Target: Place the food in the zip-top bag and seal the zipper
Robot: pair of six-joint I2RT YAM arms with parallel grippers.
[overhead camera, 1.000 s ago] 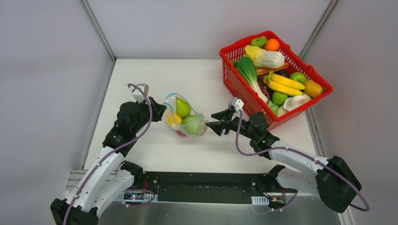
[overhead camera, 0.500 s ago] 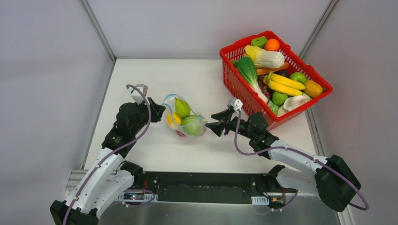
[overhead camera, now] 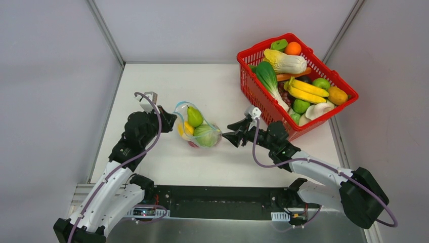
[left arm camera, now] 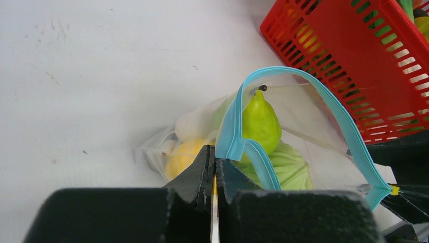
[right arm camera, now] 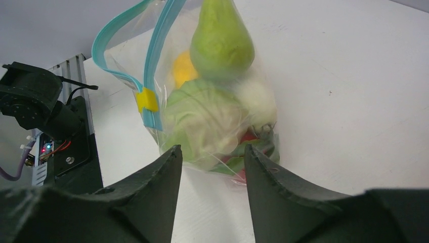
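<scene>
The left gripper [left arm camera: 214, 171] is clamped tight, fingers pressed together on one end of the blue zipper [left arm camera: 335, 109]. The bag [left arm camera: 316, 129] sits on the table [overhead camera: 202, 83] between the two arms, mouth gaping, with a pear [left arm camera: 260, 121], a lemon [right arm camera: 183, 68] and a cabbage [right arm camera: 202, 119] inside. The right gripper [right arm camera: 211, 152] is moderately spread and holds nothing, its tips right at the bag's far side; whether they touch it cannot be told.

I log the zip-top bag [left arm camera: 303, 116] as clear, crinkly, glossy film; zipper [left arm camera: 344, 125] smooth teal plastic. Pear [left arm camera: 260, 121] and cabbage [left arm camera: 291, 167]: satin moulded plastic. Basket [left arm camera: 354, 66], upper right: glossy red plastic lattice. Bench [left arm camera: 101, 76] matt white, faintly scuffed.
</scene>
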